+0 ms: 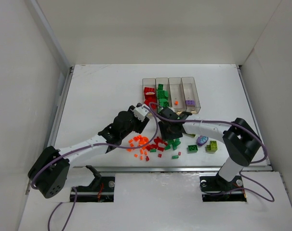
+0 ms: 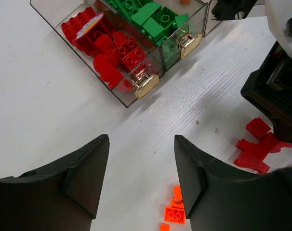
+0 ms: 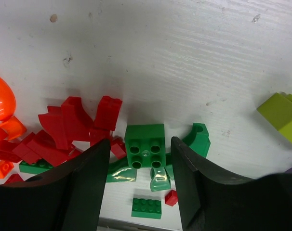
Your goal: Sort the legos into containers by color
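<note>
The containers [image 1: 170,93] stand in a row at the back; in the left wrist view one bin holds red pieces [image 2: 107,48] and its neighbour holds green pieces [image 2: 153,19]. Loose legos [image 1: 153,144] in red, orange and green lie in a pile near the front. My right gripper [image 3: 140,139] is open low over the pile, its fingers either side of a green four-stud brick [image 3: 145,153] with a narrow gap on each side. My left gripper [image 2: 141,139] is open over bare table just before the red bin, and orange bricks [image 2: 175,211] lie by its right finger.
A purple oval piece [image 1: 202,140], a lime brick [image 1: 212,146] and a green brick [image 1: 192,148] lie right of the pile. Red curved pieces [image 3: 69,127] crowd the right gripper's left finger. The two arms meet close together above the pile. The table's front edge [image 1: 184,167] is near.
</note>
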Robot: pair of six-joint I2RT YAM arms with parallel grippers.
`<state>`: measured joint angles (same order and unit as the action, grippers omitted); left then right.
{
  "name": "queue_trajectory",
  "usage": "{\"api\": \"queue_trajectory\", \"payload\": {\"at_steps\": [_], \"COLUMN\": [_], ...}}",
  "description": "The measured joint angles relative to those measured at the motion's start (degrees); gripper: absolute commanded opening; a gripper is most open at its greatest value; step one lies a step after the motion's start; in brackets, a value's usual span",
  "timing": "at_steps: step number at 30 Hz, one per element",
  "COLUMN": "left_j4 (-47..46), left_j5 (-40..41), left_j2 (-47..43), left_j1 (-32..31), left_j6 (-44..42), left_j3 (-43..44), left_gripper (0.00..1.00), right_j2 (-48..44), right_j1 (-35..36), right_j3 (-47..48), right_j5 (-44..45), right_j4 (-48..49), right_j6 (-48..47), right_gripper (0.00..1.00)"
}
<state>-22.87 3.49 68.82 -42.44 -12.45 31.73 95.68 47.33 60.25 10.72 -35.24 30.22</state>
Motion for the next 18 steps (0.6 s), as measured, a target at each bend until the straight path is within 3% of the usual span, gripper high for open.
{"api": "queue_trajectory", "payload": {"at_steps": [5,8,18], "left_j4": [0.0,0.0,0.0], "left_j5": [0.0,0.0,0.1], "left_j2": [0.0,0.0,0.0], "left_j1": [0.0,0.0,0.0], "left_j6": [0.1,0.1,0.1], "left_j3": [0.0,0.0,0.0], "left_gripper": [0.53,0.53,0.51], "right_j2": [0.3,0.3,-0.7], "right_j1": [0.0,0.0,0.0], "right_j3": [0.0,-0.1,-1.8], "right_j5": [0.0,0.0,-0.2], "right_j4": [1.6,2.6,4.5], "right_j6": [0.1,0.1,1.5], "right_gripper": [0.57,0.51,0.51]}}
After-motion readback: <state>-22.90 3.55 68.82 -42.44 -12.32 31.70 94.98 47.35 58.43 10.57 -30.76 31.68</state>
